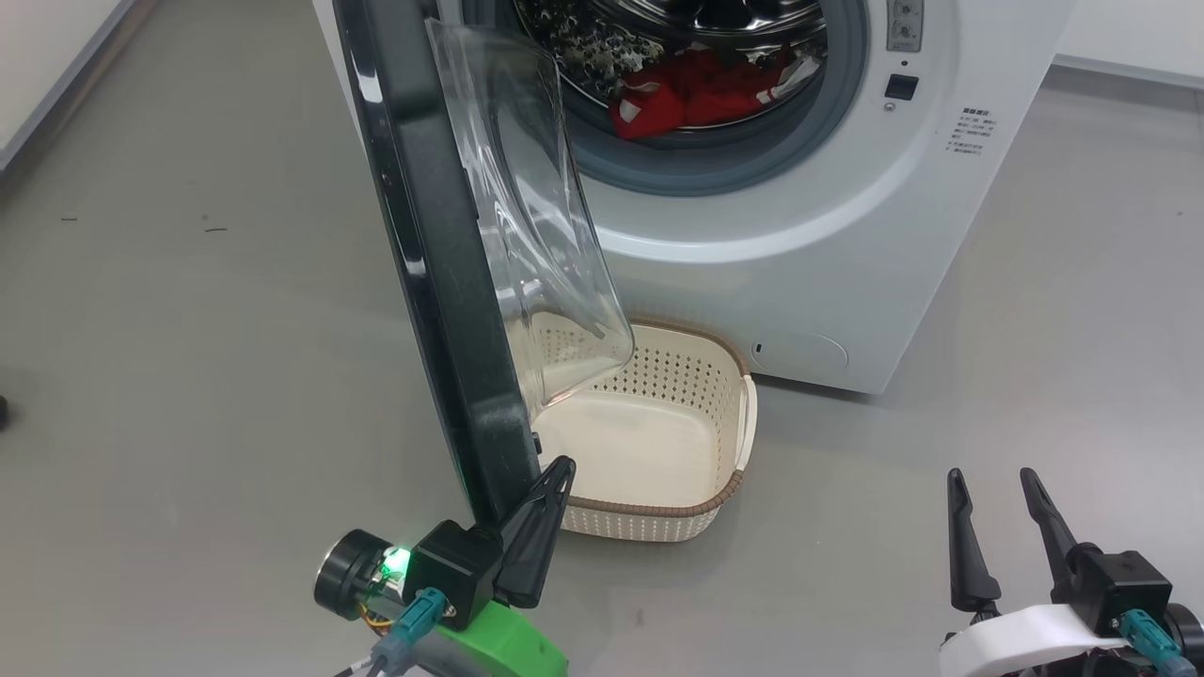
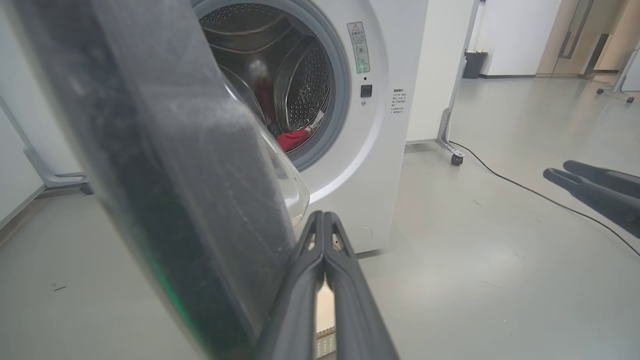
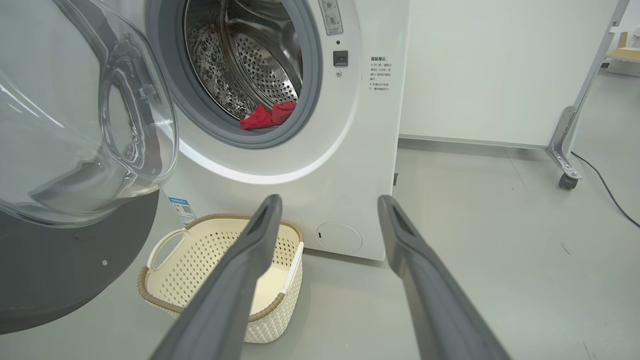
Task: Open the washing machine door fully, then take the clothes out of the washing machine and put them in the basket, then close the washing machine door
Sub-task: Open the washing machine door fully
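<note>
A: Nearest, at the lower left of the head view: the left claw [image 1: 562,467], fingers pressed together with nothing between them.

B: Against the door?

A: Just beside the door [image 1: 442,282], at its lowest edge, on the inner side. Touching or not: cannot tell. Same from the left wrist, with closed tips and the black door face looming close on the left.

B: And the lower right?

A: There, the right claw [image 1: 991,475], fingers well apart, holding nothing. Hovering over bare floor [image 1: 847,564], well apart from everything else.

B: Next out?

A: Then the basket [image 1: 649,511], down on the floor just in front of the machine [image 1: 800,254], below the opening. Cream bottom bare. Between the two claws, much nearer the left one.

B: Door position?

A: Standing open, roughly edge-on to the head camera, attached at the machine's left side. Its glass bowl [image 1: 527,207] bulging toward the right, hanging over the basket's left part.

B: Low on the machine's front?

A: A round flap [image 1: 800,351], just right of the basket.

B: Farthest back?

A: First the grey ring [image 1: 715,160], then the steel drum [image 1: 611,42] behind it. Red clothes [image 1: 691,94] with white trim, heaped low in the drum, right behind the ring's lower lip.
</note>
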Robot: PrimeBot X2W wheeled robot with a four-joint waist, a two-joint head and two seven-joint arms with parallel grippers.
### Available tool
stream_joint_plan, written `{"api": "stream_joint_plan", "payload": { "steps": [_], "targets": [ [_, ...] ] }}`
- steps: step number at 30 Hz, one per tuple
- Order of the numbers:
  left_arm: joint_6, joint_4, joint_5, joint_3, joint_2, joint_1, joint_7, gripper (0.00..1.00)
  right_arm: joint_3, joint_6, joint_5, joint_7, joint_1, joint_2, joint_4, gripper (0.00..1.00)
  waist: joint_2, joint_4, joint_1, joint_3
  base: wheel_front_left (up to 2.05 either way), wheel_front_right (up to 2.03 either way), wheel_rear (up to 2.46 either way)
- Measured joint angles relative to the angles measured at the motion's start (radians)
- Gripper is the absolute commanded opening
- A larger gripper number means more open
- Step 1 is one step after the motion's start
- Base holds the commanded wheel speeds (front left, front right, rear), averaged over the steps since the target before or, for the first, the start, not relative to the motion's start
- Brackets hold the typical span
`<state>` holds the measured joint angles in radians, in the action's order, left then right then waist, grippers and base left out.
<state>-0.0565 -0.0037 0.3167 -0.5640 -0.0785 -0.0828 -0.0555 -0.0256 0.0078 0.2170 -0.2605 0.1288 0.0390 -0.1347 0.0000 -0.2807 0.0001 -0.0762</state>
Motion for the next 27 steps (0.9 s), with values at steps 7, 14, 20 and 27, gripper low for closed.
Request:
{"api": "stream_joint_plan", "payload": {
  "steps": [7,14,20,27],
  "targets": [
    [0.0,0.011,0.0,-0.006,0.002,0.0,0.0,0.0,0.014,0.0,-0.008,0.0,-0.001,-0.001,0.004,1.0,0.0,-0.011,0.0,-0.001,0.0,0.0,0.0],
    [-0.001,0.029,0.001,-0.01,0.009,0.0,0.0,0.0,0.029,-0.001,-0.008,0.0,-0.001,-0.001,0.014,1.0,0.0,-0.043,0.0,0.001,0.0,0.0,0.0],
    [-0.008,0.037,0.001,-0.005,0.01,0.0,0.0,0.0,0.03,-0.001,-0.008,0.0,-0.001,-0.002,0.014,1.0,0.0,-0.071,-0.0001,0.006,0.0,0.0,0.0],
    [-0.019,0.047,0.001,0.019,0.008,0.0,0.0,0.0,0.024,0.0,-0.011,0.0,-0.001,-0.003,0.014,1.0,0.0,-0.095,0.0,0.007,0.0,0.0,0.0]
  ]
}}
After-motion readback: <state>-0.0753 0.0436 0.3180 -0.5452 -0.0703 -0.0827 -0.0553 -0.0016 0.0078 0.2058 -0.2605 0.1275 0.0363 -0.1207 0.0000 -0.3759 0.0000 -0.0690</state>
